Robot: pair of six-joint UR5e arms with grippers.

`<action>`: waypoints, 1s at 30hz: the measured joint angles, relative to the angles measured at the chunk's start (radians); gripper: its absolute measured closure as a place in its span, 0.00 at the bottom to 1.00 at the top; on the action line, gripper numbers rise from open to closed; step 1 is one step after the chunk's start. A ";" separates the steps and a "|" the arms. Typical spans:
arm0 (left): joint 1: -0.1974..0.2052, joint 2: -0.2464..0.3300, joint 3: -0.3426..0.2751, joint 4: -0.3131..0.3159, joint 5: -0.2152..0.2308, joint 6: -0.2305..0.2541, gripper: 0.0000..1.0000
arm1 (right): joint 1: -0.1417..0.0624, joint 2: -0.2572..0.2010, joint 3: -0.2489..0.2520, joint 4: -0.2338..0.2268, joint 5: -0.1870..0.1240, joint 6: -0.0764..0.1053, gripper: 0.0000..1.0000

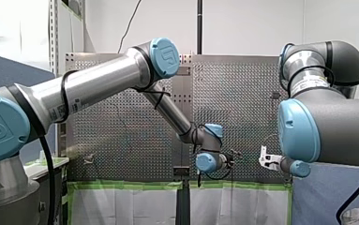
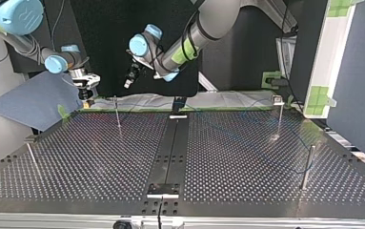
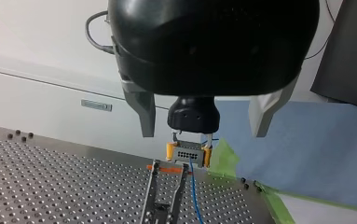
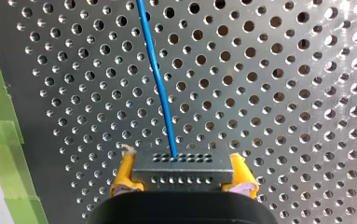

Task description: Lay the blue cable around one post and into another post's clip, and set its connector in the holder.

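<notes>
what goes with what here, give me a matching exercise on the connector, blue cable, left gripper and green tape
Things:
1 connector
2 blue cable
3 my left gripper
4 green tape

States:
a open, holding nothing
b along the edge of the table
c clamped in my right gripper
d runs from the connector out over the table

Pairs: 1-c, 2-d, 3-a, 4-b

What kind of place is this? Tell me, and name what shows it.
Probably a robotics lab: my left arm and my right arm reach over a perforated metal table fitted with posts, and my right gripper holds the connector of a blue cable.
</notes>
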 joint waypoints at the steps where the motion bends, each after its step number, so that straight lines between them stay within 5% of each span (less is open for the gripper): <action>1: 0.000 0.000 -0.003 0.002 -0.002 -0.003 0.00 | 0.000 0.000 0.000 0.000 0.000 0.000 1.00; 30: 0.007 0.000 -0.008 -0.015 -0.043 -0.015 0.00 | 0.004 0.000 0.000 0.001 0.000 0.000 1.00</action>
